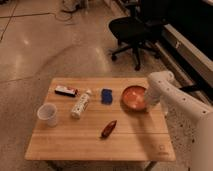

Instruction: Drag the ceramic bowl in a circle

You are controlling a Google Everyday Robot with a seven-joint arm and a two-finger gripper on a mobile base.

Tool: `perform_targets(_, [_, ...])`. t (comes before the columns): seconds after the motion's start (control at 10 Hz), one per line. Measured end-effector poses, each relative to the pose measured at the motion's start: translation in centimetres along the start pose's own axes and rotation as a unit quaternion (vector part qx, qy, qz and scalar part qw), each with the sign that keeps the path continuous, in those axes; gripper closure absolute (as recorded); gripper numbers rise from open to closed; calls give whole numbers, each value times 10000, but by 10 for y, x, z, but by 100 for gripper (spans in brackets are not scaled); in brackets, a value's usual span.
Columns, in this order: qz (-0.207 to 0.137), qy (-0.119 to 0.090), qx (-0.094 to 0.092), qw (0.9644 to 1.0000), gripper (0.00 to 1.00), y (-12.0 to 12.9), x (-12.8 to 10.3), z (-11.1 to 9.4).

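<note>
The ceramic bowl [133, 96] is orange-red, wide and shallow, and sits on the wooden table [75, 145] near its right edge. My white arm comes in from the right and bends down over the table. The gripper [149, 101] is at the bowl's right rim, low over the table. I cannot tell whether it touches the rim.
On the table are a blue object [106, 95] just left of the bowl, a white bottle [81, 104] lying down, a small flat box [66, 91], a white cup [47, 114] at the left and a dark red object [108, 128] in front. A black office chair [132, 30] stands behind the table.
</note>
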Motion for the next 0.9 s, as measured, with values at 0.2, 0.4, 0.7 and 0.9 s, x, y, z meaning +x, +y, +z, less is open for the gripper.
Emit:
perform_targets(0.2, [212,249,36,9995,100,7,29,-17])
perform_targets(0.4, [314,432,20,9986,100,22,48,-34])
perform_targets(0.7, [169,456,-250,9985,100,68,47,-42])
perform_targets(0.9, [-209,243,-526,9981,100,99,18,-38])
